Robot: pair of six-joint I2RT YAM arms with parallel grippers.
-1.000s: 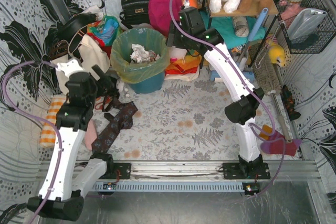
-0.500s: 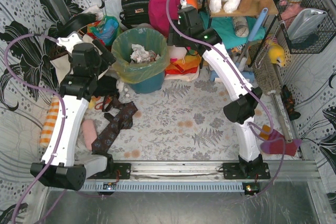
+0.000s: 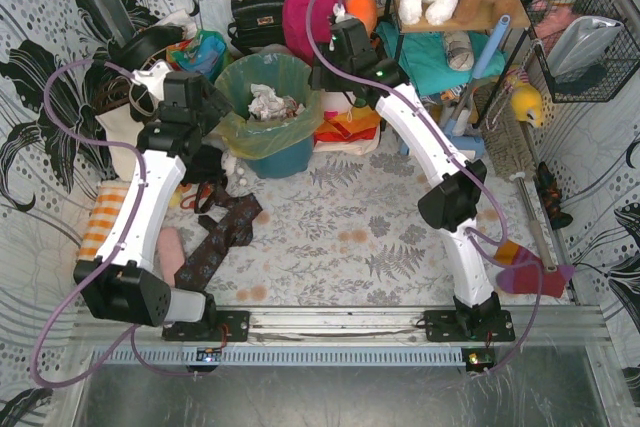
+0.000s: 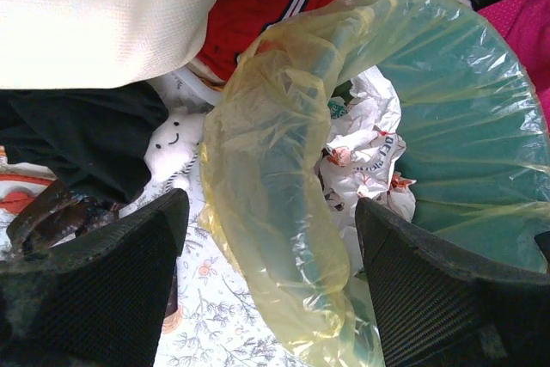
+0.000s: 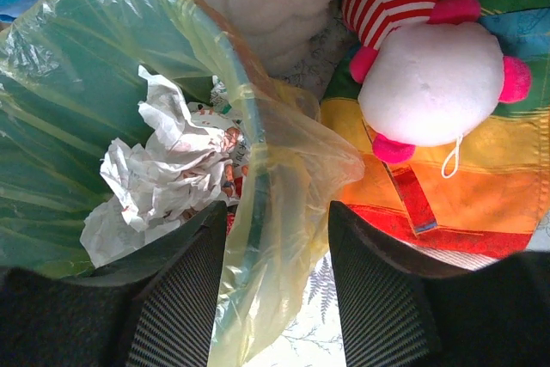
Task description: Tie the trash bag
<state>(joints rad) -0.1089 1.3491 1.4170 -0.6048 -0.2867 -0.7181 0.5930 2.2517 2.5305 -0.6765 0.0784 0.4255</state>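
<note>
Finds left gripper spread wide astride folded rim of trash bag, upper centre-left in top view, right gripper narrower astride opposite rim, neither clamping, clutter crowding teal bin, bare mat below.

The trash bag is a translucent yellow-green, and the bin under it shows teal. The crumpled paper inside is white with red and dark print. The counter is pale, patterned with grey fern leaves and small orange blooms. The left arm and right arm are white with black joints. The left claw and right claw are black with finely ribbed pads. A plush toy is white with bright pink bumps and lies on a cloth striped yellow, orange and red. The tote is cream. At the counter's far edge, a bag is magenta.
</note>
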